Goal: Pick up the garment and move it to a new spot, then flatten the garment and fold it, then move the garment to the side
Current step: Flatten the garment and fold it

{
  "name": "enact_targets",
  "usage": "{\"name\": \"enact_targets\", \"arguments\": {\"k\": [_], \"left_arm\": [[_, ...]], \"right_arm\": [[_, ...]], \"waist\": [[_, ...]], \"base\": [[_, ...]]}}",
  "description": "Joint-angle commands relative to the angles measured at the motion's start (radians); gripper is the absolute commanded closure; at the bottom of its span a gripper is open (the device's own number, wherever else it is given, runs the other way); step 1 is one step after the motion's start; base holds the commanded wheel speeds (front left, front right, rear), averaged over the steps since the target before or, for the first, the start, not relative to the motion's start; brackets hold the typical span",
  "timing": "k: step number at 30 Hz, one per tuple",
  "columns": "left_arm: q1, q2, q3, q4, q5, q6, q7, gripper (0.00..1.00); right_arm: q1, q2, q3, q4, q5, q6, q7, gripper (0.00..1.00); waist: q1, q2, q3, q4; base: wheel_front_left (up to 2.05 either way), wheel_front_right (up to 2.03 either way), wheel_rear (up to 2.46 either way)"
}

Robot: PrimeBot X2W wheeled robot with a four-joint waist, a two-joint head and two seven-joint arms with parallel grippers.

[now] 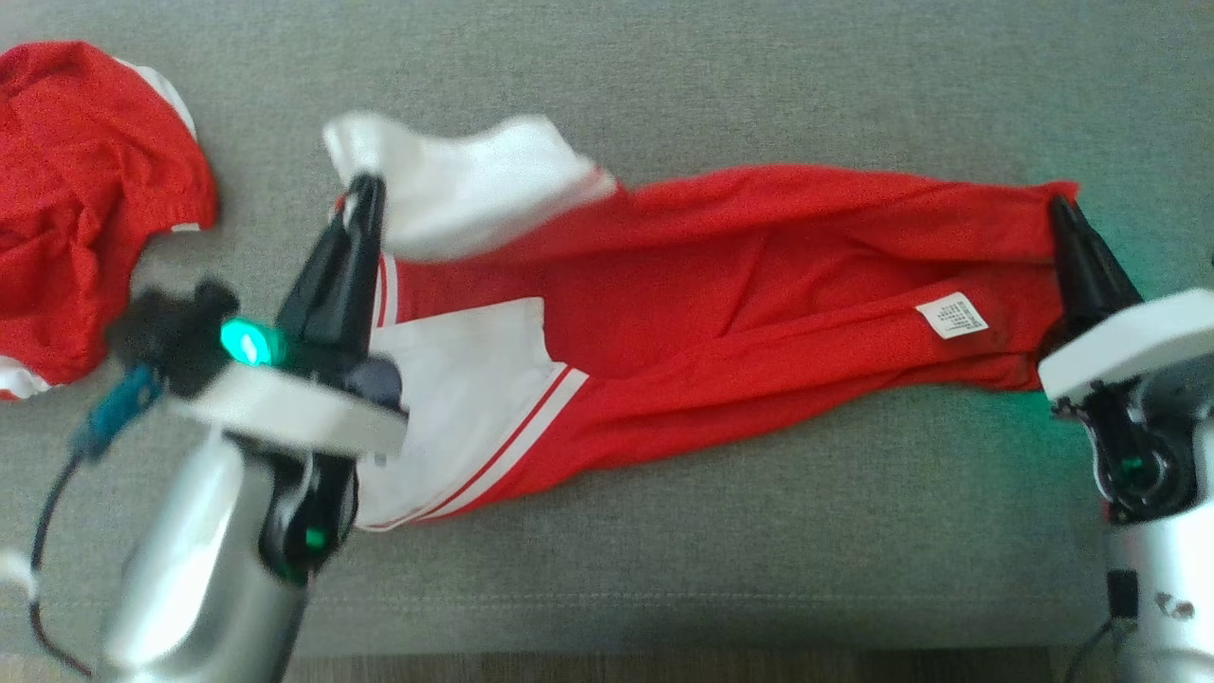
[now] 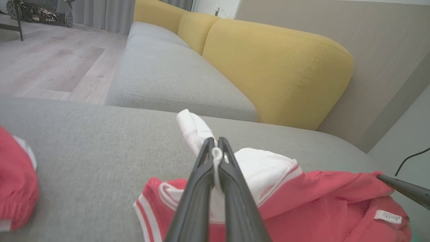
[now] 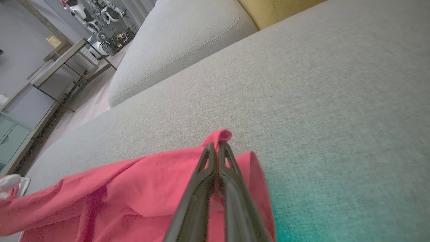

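Observation:
The garment (image 1: 721, 285) is a red shirt with white sleeves and striped cuffs, stretched left to right across the grey sofa seat (image 1: 664, 76), a white label near its right end. My left gripper (image 1: 365, 190) is shut on the garment's white collar end (image 2: 215, 158). My right gripper (image 1: 1060, 211) is shut on the red hem end (image 3: 220, 136). A white sleeve (image 1: 465, 180) lifts in a blur beside the left fingers. In the left wrist view the right gripper's dark finger (image 2: 403, 188) shows at the garment's far end.
A second red and white garment (image 1: 85, 199) lies bunched at the seat's left end. Yellow back cushions (image 2: 268, 64) rise behind the seat. The seat's front edge (image 1: 607, 650) runs along the bottom, with wood floor below. Shelving and other robots (image 3: 100, 23) stand across the room.

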Motion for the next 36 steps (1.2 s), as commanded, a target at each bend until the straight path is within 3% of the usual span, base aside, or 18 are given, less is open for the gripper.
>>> {"name": "enact_targets", "arguments": {"k": [1,7,14,15,16,17,25,36], "left_arm": [[0.026,0.035,0.050,-0.081,0.009,0.016,-0.006,1.00],[0.193,0.039,0.067,-0.181,-0.033,0.058,0.021,1.00],[0.266,0.020,0.045,-0.119,-0.078,0.059,0.059,1.00],[0.266,0.014,0.040,-0.094,-0.086,0.056,0.062,1.00],[0.264,0.009,0.037,-0.070,-0.090,0.053,0.061,0.62],[0.261,0.005,0.034,-0.044,-0.094,0.051,0.061,0.00],[0.233,-0.013,0.051,0.045,-0.043,0.073,0.010,0.00],[0.243,-0.027,0.197,-0.105,0.139,0.136,-0.006,0.00]], "right_arm": [[0.014,-0.002,0.003,-0.064,0.007,-0.002,-0.013,1.00],[0.089,0.018,-0.016,-0.124,-0.020,-0.002,-0.025,1.00],[0.132,0.025,-0.013,-0.133,-0.096,-0.002,-0.038,1.00],[0.139,0.024,-0.008,-0.131,-0.116,-0.002,-0.039,0.81],[0.145,0.029,-0.005,-0.128,-0.127,-0.002,-0.043,0.59],[0.152,0.035,-0.001,-0.127,-0.136,-0.002,-0.047,0.00],[0.214,0.061,0.009,-0.155,-0.265,-0.002,-0.130,0.00],[0.239,0.090,0.050,-0.313,-0.436,-0.002,-0.257,0.00]], "waist": [[0.0000,0.0000,0.000,0.006],[0.0000,0.0000,-0.002,0.014],[0.0000,0.0000,-0.003,0.014],[0.0000,0.0000,-0.005,0.015],[0.0000,0.0000,-0.007,0.015],[0.0000,0.0000,-0.010,0.016],[0.0000,0.0000,-0.045,0.014],[0.0000,0.0000,-0.118,-0.006]], "base": [[0.00,0.00,0.00],[0.00,0.00,0.00],[0.00,0.00,0.00],[0.00,0.00,0.00],[0.00,0.00,0.00],[0.00,0.00,0.00],[0.00,0.00,0.00],[0.00,0.00,0.00]]}}
